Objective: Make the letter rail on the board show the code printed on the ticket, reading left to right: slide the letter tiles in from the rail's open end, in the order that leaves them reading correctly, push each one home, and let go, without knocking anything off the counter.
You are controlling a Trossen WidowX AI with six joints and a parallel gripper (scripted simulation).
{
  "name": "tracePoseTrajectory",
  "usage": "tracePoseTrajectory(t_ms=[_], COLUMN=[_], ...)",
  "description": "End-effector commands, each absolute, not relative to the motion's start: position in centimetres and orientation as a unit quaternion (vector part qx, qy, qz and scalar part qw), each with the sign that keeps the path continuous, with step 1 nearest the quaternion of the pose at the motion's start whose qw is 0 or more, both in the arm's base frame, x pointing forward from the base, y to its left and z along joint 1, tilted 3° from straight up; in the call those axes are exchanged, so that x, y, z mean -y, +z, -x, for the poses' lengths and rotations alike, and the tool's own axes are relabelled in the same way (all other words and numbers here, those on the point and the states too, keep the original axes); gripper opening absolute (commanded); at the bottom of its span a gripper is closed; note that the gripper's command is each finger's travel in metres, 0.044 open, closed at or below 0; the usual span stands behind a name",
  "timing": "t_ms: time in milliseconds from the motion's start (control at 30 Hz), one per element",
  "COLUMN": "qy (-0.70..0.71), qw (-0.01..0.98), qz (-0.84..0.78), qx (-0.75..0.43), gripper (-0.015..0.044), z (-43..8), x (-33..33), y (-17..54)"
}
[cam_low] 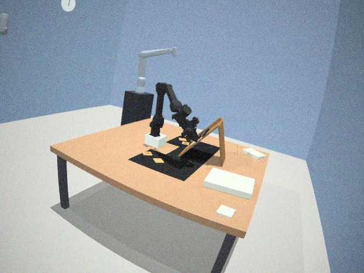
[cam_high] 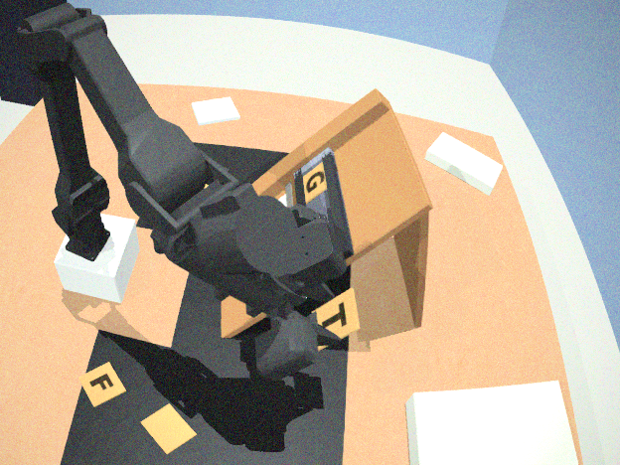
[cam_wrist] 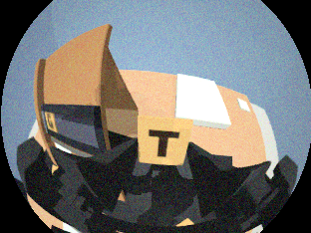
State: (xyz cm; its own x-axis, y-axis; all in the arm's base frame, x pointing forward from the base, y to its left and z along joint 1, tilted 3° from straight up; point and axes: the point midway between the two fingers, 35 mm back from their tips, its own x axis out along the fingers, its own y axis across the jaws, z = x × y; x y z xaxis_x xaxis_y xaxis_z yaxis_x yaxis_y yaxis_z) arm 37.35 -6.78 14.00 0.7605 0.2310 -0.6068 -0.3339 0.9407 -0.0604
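My gripper (cam_high: 330,320) (cam_wrist: 162,143) is shut on the yellow T tile (cam_high: 342,314) (cam_wrist: 163,149), holding it in the air just off the near end of the sloping wooden board (cam_high: 387,175) (cam_wrist: 72,82). The dark letter rail (cam_high: 341,215) (cam_wrist: 102,130) runs across the board. A G tile (cam_high: 314,182) (cam_wrist: 50,121) sits in the rail near its far end. The arm hides part of the rail and its near end. The ticket's code is not readable. An F tile (cam_high: 102,384) (cam_low: 147,153) and a blank-looking tile (cam_high: 168,428) (cam_low: 158,160) lie on the black mat.
Two more tiles (cam_low: 182,139) (cam_low: 185,143) lie on the mat behind the board. A large white block (cam_high: 493,425) (cam_low: 229,182) (cam_wrist: 199,102), a smaller white block (cam_high: 463,162) (cam_low: 253,153) and a thin white piece (cam_high: 216,110) lie on the counter. Another thin white piece (cam_low: 226,211) lies near the counter corner.
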Motion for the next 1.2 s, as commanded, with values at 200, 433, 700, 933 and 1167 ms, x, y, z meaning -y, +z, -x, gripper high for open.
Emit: tracePoseTrajectory(t_ms=[200,433,700,933,1167], qy=[0.149,0.149,0.149,0.149,0.149], qw=[0.935,0.935,0.935,0.935,0.935], qz=[0.081,0.081,0.081,0.081,0.080], qx=[-0.311,-0.311,-0.311,-0.311,-0.311], gripper=[0.0000,0.0000,0.0000,0.0000,0.0000], z=[-37.1,-37.0,-36.9,-36.8,-36.7], x=[6.3,6.0,5.6,5.2,4.9], y=[14.1,14.1,14.0,14.0,14.0])
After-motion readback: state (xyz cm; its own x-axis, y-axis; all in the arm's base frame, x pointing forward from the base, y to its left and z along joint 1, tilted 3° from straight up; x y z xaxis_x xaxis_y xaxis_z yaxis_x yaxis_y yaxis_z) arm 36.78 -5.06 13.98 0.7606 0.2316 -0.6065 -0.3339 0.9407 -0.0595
